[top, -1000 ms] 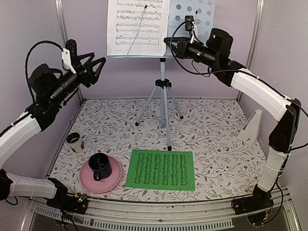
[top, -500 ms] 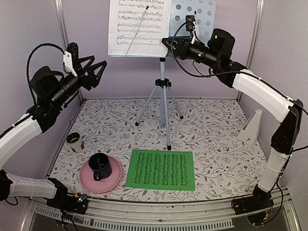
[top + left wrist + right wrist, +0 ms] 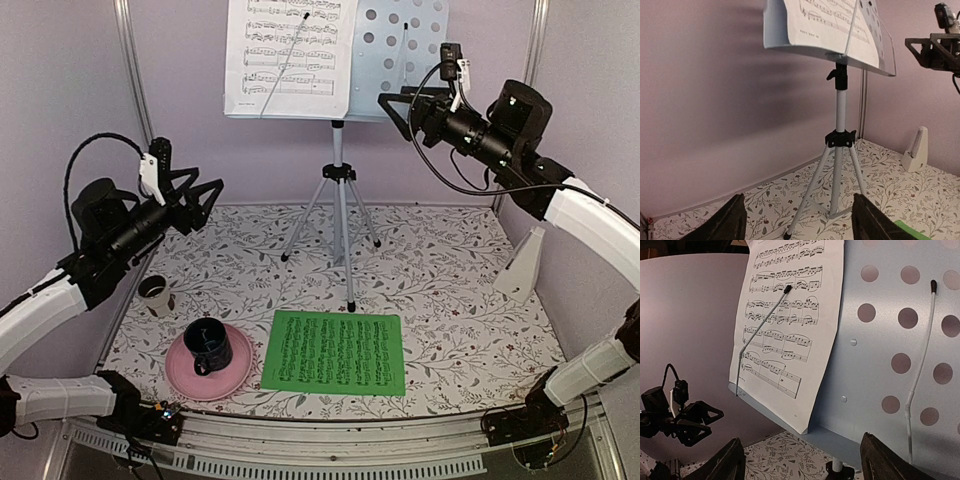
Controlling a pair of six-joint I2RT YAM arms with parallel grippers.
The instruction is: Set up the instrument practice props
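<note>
The green sheet (image 3: 333,352) lies flat on the table (image 3: 450,270), in front of the stand (image 3: 384,50) whose left half carries the white sheet (image 3: 288,55). It is probably thin, floppy paper, best pinched at an edge. Both arms' jaws stand wide and empty.

Tripod (image 3: 339,175) blocks ctr; open room both sides.

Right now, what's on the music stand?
White sheet of music on the music stand's left half, under a wire holder. Right half: no sheet. Panel behind sheet is covered.
</note>
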